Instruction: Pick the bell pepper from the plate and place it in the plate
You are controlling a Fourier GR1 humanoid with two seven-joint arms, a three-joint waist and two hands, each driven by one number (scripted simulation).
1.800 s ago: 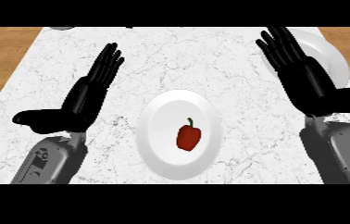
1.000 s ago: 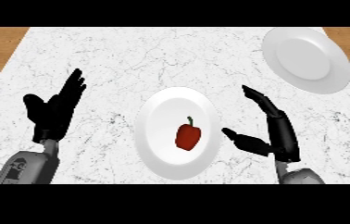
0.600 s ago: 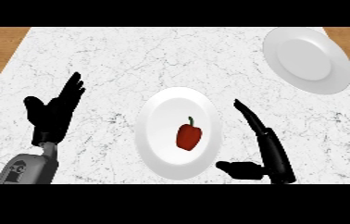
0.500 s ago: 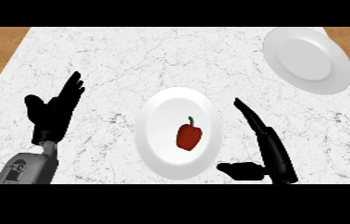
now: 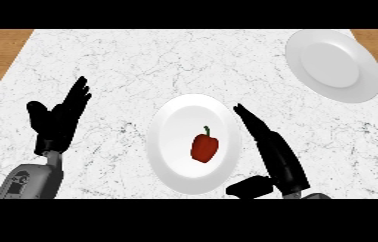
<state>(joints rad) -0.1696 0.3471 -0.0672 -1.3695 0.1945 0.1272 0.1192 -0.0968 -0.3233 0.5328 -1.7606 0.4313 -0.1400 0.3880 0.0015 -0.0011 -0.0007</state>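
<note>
Right robot hand (image 5: pixel 275 155) seemingly nearer plate (image 5: pixel 171 161).

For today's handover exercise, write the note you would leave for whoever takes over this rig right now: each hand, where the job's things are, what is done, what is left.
Right hand: open, fingers straight, beside the near plate's right rim, holding nothing.
Left hand: open, resting at the view's left, fingers up.
Pepper: red, lying on the near plate, right of its middle, untouched.
Far plate: at the counter's far right, nothing on it.
Done: nothing moved yet.
Left: grasp the pepper, lift it, carry it to the far plate, release.
</note>
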